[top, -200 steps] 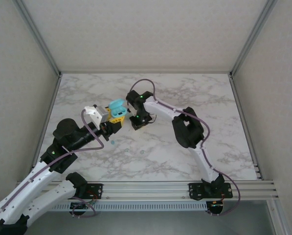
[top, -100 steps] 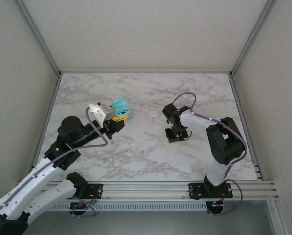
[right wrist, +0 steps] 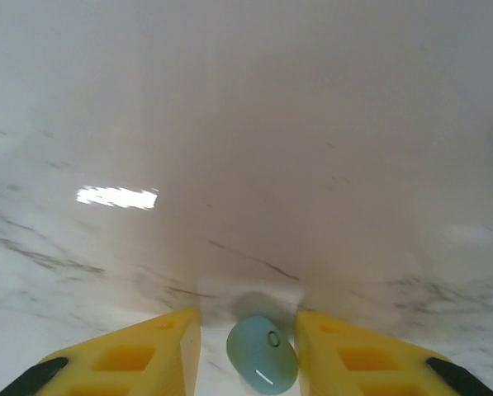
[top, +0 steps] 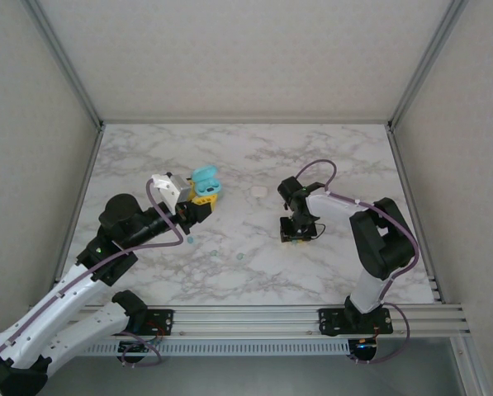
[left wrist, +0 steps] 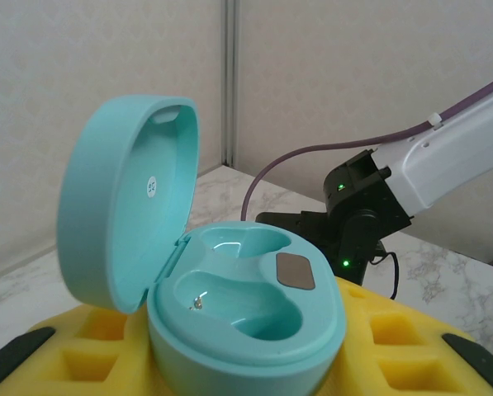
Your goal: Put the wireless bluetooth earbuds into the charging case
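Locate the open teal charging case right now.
The charging case is left of centre in the top view, lid open, clamped in the left hand, with the right hand off to its right.

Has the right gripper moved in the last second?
Yes. The right gripper went rightward and nearer the rail, away from the charging case, past the small white item.

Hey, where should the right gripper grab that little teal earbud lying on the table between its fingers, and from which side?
Pinch the earbud across its short rounded sides, coming straight down from above. It lies flat on the table, so nothing can get underneath, and the open right gripper straddles it with a finger on either side.
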Robot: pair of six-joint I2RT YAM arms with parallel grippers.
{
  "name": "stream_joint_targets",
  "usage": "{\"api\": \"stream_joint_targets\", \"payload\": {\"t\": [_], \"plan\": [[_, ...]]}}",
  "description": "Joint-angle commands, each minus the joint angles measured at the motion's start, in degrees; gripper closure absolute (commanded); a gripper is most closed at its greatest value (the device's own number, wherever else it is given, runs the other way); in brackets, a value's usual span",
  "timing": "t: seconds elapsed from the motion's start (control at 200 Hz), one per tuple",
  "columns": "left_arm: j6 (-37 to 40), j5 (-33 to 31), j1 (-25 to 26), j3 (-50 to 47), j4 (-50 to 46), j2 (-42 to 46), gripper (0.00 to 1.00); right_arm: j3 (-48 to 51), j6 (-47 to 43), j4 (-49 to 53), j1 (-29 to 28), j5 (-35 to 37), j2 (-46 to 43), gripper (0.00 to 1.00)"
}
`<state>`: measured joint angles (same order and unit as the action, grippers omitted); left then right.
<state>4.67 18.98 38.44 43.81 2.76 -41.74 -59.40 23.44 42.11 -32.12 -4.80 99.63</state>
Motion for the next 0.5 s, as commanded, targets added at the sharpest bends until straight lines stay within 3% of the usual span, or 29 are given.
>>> {"api": "stream_joint_targets", "payload": {"t": [0.0, 0.32, 0.496], "plan": [[-0.9, 1.0, 0.0, 1.8, 1.9, 0.1, 0.86, 0.0, 1.3, -1.4, 0.1, -2.6, -2.0, 0.64], [-1.0, 1.5, 0.0, 2.0, 2.4, -1.2, 0.86, 0.1, 1.8, -0.5, 0.1, -6.8, -2.6, 0.64], [-1.1, 1.4, 0.0, 2.1, 2.4, -1.3, 0.86, -1.2, -1.4, 0.8, 0.4, -1.6, -2.3, 0.63]]}}
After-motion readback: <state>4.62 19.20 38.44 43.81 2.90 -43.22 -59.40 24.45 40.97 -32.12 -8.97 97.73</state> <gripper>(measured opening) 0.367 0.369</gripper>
